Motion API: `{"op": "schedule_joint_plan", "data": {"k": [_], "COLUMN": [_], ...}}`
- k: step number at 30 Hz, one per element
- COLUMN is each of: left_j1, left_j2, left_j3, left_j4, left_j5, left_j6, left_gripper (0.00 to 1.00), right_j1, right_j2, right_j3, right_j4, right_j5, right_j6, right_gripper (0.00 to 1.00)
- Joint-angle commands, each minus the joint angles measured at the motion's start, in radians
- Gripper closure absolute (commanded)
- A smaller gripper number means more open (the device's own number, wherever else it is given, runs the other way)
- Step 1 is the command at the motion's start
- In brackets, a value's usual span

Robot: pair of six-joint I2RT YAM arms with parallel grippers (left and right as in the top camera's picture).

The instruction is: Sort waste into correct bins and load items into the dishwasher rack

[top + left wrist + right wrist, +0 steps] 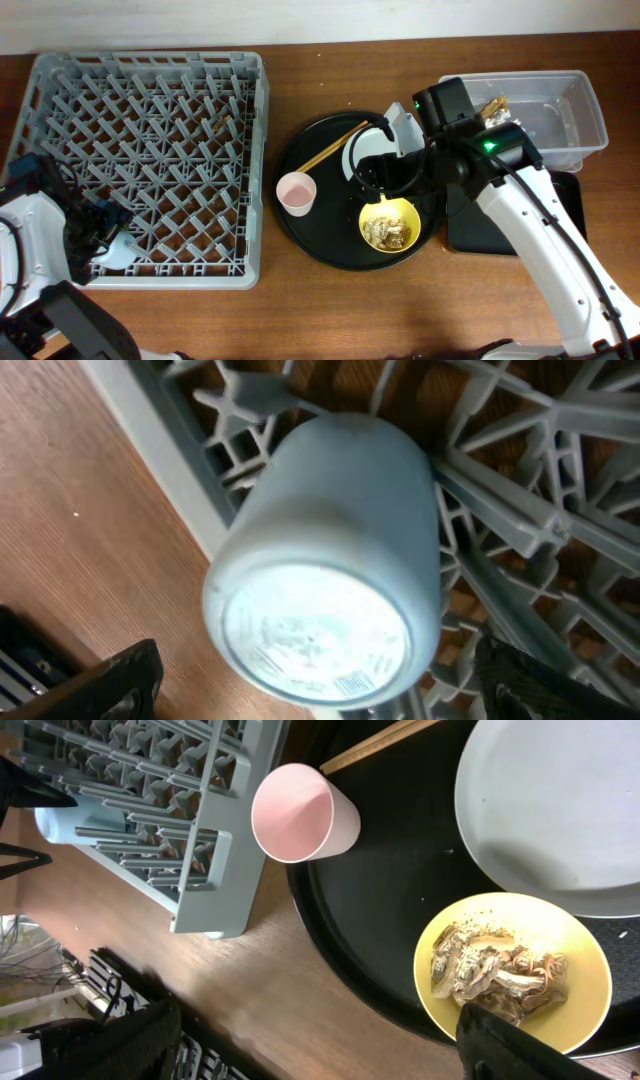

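Blue cup point(330, 560): in dishwasher rack point(150, 160) corner, left end effector point(315, 680) spread astride. Right end effector point(320, 1030): spread above yellow bowl point(592, 982) of scraps point(500, 975).

The right arm point(530, 215) covers most of the grey plate point(403, 128) and a good part of the shallow black tray point(572, 200) in the overhead view. In the right wrist view the plate runs off the top and right edges, and only a short stretch of the chopsticks point(375, 744) shows. The blue cup point(330, 560) is blurred up close — the small mark on its near end cannot be read. Brownish bits point(493, 107) in the clear tub point(590, 100) are too small to name.
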Motion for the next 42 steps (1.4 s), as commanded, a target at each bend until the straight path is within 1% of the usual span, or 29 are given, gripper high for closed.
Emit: {"op": "schedule_joint_plan", "data": {"k": [1,2,4,7,8,9,10,11,12,14,16,18,20,21,23,26,28,29,30,31,33,34,36,37,38,39,40,41,42], "left_j1": [-0.009,-0.034,-0.128,-0.236,-0.264,-0.295,-0.312,-0.331,-0.354,-0.388,-0.391,-0.395,-0.443,-0.492,-0.615,-0.701,-0.754,-0.761,-0.764,-0.764,-0.764,-0.764,-0.764,-0.764,-0.764,-0.764,-0.763,-0.763,-0.743], "left_j2": [-0.038,-0.065,-0.140,-0.177,-0.177,-0.177,-0.177,-0.177,-0.177,-0.177,-0.177,-0.177,-0.177,-0.177,-0.177,-0.178,-0.178,-0.178,-0.178,-0.178,-0.178,-0.178,-0.178,-0.178,-0.178,-0.178,-0.179,-0.181,-0.198], "left_j3": [0.097,0.130,0.178,0.178,0.178,0.178,0.178,0.178,0.178,0.178,0.178,0.178,0.178,0.178,0.178,0.179,0.179,0.179,0.179,0.179,0.179,0.179,0.179,0.179,0.179,0.179,0.179,0.179,0.179], "left_j4": [-0.027,-0.034,-0.028,-0.032,-0.032,-0.032,-0.032,-0.032,-0.032,-0.024,0.027,0.074,0.088,0.089,0.112,0.164,0.208,0.217,0.232,0.242,0.272,0.298,0.299,0.300,0.302,0.302,0.301,0.293,0.257], "left_j5": [0.230,0.288,0.442,0.821,0.932,1.056,1.105,1.118,1.123,1.201,1.382,1.524,1.614,1.614,1.614,1.614,1.614,1.614,1.614,1.614,1.614,1.614,1.614,1.614,1.614,1.607,1.506,1.334,1.106], "left_j6": [0.171,0.227,0.372,0.548,0.578,0.619,0.634,0.636,0.636,0.636,0.636,0.636,0.634,0.635,0.635,0.635,0.635,0.635,0.632,0.631,0.632,0.632,0.632,0.632,0.632,0.631,0.570,0.500,0.438], "left_gripper": [0.01,0.01,0.01,0.01,0.01,0.01,0.01,0.01,0.01,0.01,0.01,0.01,0.01,0.03,0.05,0.06,0.11,0.17,0.17,0.17,0.17,0.19,0.25,0.36,0.43,0.43,0.43,0.43,0.43], "right_j1": [0.095,0.145,0.211,0.226,0.224,0.224,0.224,0.224,0.224,0.194,0.112,0.013,-0.037,-0.035,-0.035,-0.035,-0.035,-0.035,-0.034,-0.026,0.012,0.061,0.068,0.069,0.069,0.066,0.041,-0.003,-0.070], "right_j2": [0.086,0.141,0.248,0.404,0.445,0.484,0.507,0.525,0.522,0.436,0.258,0.095,-0.005,-0.012,-0.007,-0.006,-0.005,-0.003,0.009,0.016,0.028,0.038,0.037,0.038,0.038,0.037,0.035,0.030,0.018], "right_j3": [0.001,0.001,0.001,0.001,0.001,0.001,0.001,0.001,0.002,0.038,0.096,0.112,0.112,0.112,0.112,0.111,0.111,0.111,0.111,0.111,0.111,0.111,0.111,0.111,0.111,0.111,0.113,0.114,0.114], "right_j4": [0.017,0.061,0.183,0.372,0.417,0.436,0.440,0.441,0.429,0.319,0.195,0.149,0.155,0.157,0.158,0.185,0.212,0.225,0.290,0.332,0.377,0.386,0.389,0.390,0.390,0.391,0.391,0.389,0.360], "right_j5": [0.110,0.152,0.269,0.288,0.313,0.317,0.316,0.316,0.315,0.307,0.001,-0.454,-0.642,-0.737,-0.742,-0.742,-0.738,-0.727,-0.728,-0.727,-0.705,-0.637,-0.637,-0.634,-0.619,-0.613,-0.611,-0.611,-0.611], "right_j6": [-0.006,-0.006,-0.001,0.018,0.052,0.072,0.077,0.077,0.077,0.072,-0.122,-0.335,-0.390,-0.429,-0.431,-0.430,-0.430,-0.394,-0.270,-0.218,-0.174,-0.159,-0.159,-0.159,-0.159,-0.159,-0.159,-0.159,-0.159], "right_gripper": [0.12,0.12,0.20,0.27,0.36,0.60,0.68,0.80,0.96,0.96,0.96,0.96,0.96,0.96,0.96,0.96,0.96,0.96,0.96,0.96,0.96,0.96,0.96,0.96,0.90,0.56,0.47,0.44,0.43]}}
